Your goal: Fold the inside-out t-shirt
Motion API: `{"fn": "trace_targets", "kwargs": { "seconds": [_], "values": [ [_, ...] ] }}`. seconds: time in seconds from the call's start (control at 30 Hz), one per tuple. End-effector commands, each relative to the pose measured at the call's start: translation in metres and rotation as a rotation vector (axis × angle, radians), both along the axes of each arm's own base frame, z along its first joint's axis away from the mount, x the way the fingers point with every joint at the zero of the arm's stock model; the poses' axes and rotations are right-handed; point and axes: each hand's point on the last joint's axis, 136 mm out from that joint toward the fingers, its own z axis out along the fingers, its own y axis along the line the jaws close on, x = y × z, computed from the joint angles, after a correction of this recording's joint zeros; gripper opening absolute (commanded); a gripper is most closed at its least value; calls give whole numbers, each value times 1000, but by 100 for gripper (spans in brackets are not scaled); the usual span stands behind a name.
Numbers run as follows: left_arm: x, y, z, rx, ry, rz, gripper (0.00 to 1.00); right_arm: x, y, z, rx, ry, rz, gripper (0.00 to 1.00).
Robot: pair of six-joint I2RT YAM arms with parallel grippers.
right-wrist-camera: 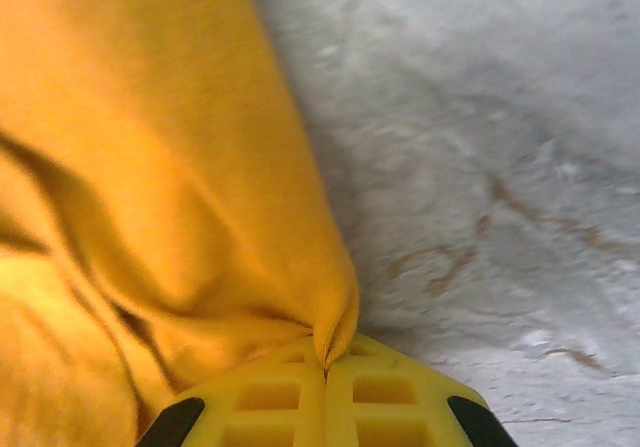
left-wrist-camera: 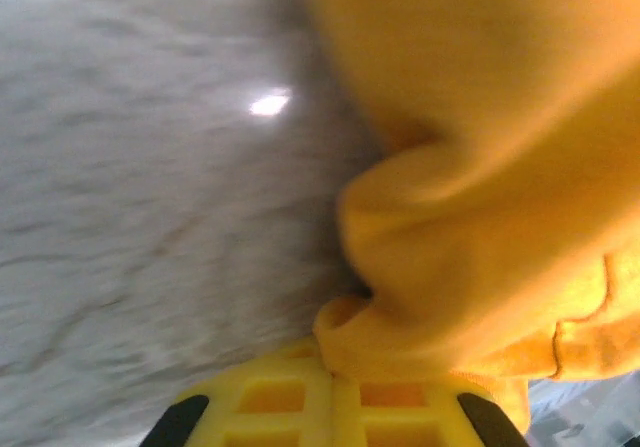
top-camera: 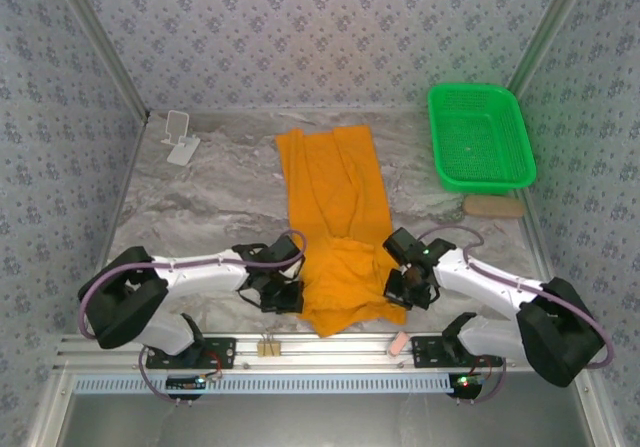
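Observation:
The orange t-shirt (top-camera: 336, 202) lies as a long narrow strip down the middle of the marbled table, its near end bunched up between the two arms. My left gripper (top-camera: 291, 289) is at the near left edge of the cloth, and its yellow fingers (left-wrist-camera: 270, 397) are shut on a rolled fold of the t-shirt (left-wrist-camera: 480, 167). My right gripper (top-camera: 397, 285) is at the near right edge, and its yellow fingers (right-wrist-camera: 390, 397) pinch a pointed tuck of the t-shirt (right-wrist-camera: 150, 167). No tag or print shows.
A green plastic basket (top-camera: 480, 135) stands at the back right, with a tan oblong object (top-camera: 494, 206) just in front of it. A small white stand (top-camera: 180, 137) sits at the back left. Patterned walls close in the table (top-camera: 200, 202). A small pink object (top-camera: 397, 343) lies on the front rail.

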Motion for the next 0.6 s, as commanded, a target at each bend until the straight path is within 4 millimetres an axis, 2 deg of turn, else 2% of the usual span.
{"fn": "trace_targets", "kwargs": {
  "seconds": [0.0,0.13,0.27,0.37,0.47,0.57],
  "values": [
    [3,-23,26,-106,-47,-51,1,1,10,20,66,-17,-77,0],
    [-12,-26,41,-139,1,-56,0,-6,2,40,57,-21,-143,0],
    [-46,-25,42,-124,69,-80,0,-27,-9,55,36,-7,-176,0],
    [-70,-32,56,-126,67,-93,0,-44,-9,72,64,13,-189,0],
    [-83,-37,76,-116,57,-83,0,-43,-11,105,86,-81,-189,0],
    [-86,-34,97,-91,50,-53,0,-36,-19,139,80,-166,-196,0]
  ]
}}
